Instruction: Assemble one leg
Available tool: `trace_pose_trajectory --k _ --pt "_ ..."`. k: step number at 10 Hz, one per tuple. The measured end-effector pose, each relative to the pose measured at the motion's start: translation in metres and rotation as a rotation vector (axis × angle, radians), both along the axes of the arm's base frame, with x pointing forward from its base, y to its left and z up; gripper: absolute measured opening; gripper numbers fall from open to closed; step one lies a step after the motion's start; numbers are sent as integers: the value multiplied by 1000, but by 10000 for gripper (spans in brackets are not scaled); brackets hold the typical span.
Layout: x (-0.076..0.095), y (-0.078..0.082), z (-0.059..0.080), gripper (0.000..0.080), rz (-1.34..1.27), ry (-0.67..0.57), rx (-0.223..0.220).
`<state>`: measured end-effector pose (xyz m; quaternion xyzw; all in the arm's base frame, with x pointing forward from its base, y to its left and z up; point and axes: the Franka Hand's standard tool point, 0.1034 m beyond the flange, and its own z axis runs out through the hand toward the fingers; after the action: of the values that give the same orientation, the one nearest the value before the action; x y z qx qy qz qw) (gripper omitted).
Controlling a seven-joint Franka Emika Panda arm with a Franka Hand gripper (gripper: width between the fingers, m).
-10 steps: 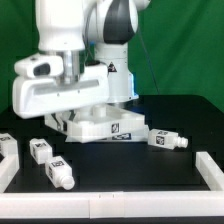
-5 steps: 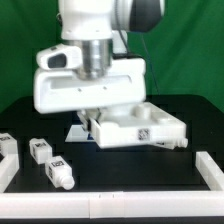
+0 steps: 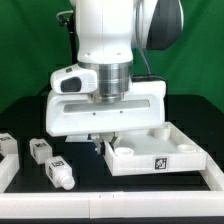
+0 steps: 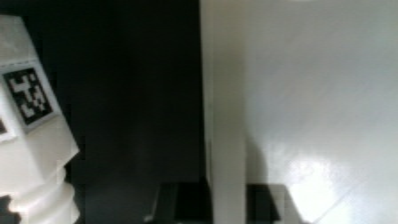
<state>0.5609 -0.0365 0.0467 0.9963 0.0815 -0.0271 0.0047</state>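
My gripper (image 3: 106, 142) hangs under the big white hand and is shut on the wall of the large white square recessed panel (image 3: 165, 155) at its corner on the exterior view's left. In the wrist view the two dark fingers (image 4: 183, 202) straddle that thin white wall (image 4: 228, 120), gripper (image 4: 226, 203). Two legs, short white pegs with tags, lie on the black table on the exterior view's left: one (image 3: 40, 150) and one nearer the front (image 3: 61, 174). One leg shows in the wrist view (image 4: 29, 120), beside the panel.
A white block with a tag (image 3: 5, 146) sits at the exterior view's far left edge. A low white border (image 3: 208, 175) runs along the table's front and sides. The panel lies close to the border on the exterior view's right.
The arm has moved toward the exterior view's right and front, taking the panel with it. The leg that lay beside the panel on that side no longer shows.
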Motion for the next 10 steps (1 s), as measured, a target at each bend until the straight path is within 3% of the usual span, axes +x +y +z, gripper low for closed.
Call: trace_pose_trajectory --k 3,5,6,8,10 --pt "0 -2 -5 54 -72 27 7" --pt "29 -4 -10 54 -151 16 10" --pt "35 -1 -16 54 -167 27 7" --pt "34 16 -27 54 -224 47 -8" --pt "34 15 -28 54 -262 42 -20"
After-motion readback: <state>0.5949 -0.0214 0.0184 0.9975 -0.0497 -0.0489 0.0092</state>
